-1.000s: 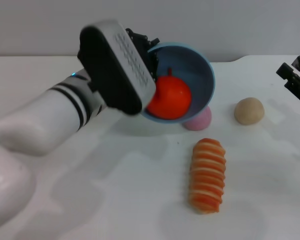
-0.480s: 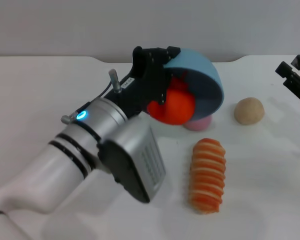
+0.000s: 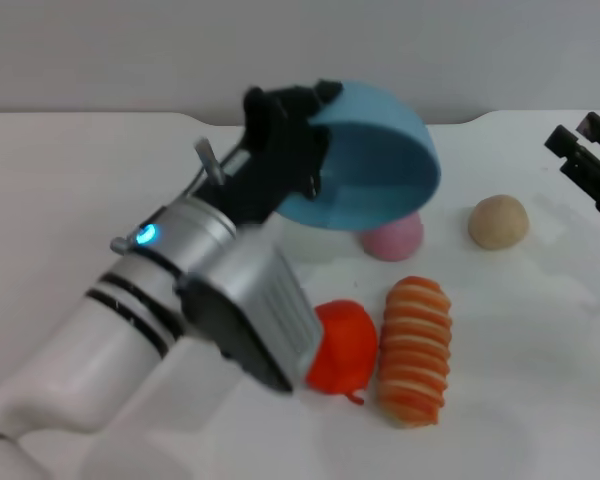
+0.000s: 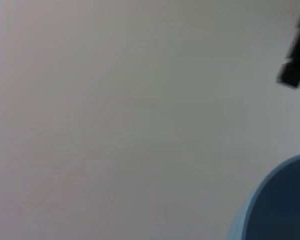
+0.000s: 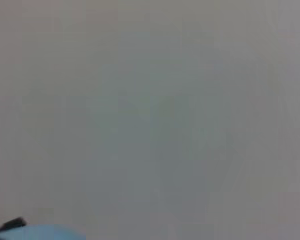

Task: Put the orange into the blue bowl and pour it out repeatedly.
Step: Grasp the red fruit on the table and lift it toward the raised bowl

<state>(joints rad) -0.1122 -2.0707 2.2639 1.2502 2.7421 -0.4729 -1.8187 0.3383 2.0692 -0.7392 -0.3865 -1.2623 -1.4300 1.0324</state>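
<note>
My left gripper (image 3: 298, 120) is shut on the rim of the blue bowl (image 3: 370, 165) and holds it in the air, tipped over with its mouth turned down and toward my head camera. The bowl's edge also shows in the left wrist view (image 4: 277, 205). The orange (image 3: 342, 345) lies on the table, below the bowl and beside the striped roll, partly hidden behind my left wrist. My right gripper (image 3: 588, 160) is parked at the far right edge, above the table.
An orange-and-cream striped roll (image 3: 415, 348) lies right of the orange. A pink ball (image 3: 392, 238) sits under the bowl. A beige ball (image 3: 498, 221) lies further right. The white table (image 3: 80, 180) has a curved back edge.
The bowl has tipped fully over and risen a little. The orange has dropped out of it and now lies on the table beside the striped roll.
</note>
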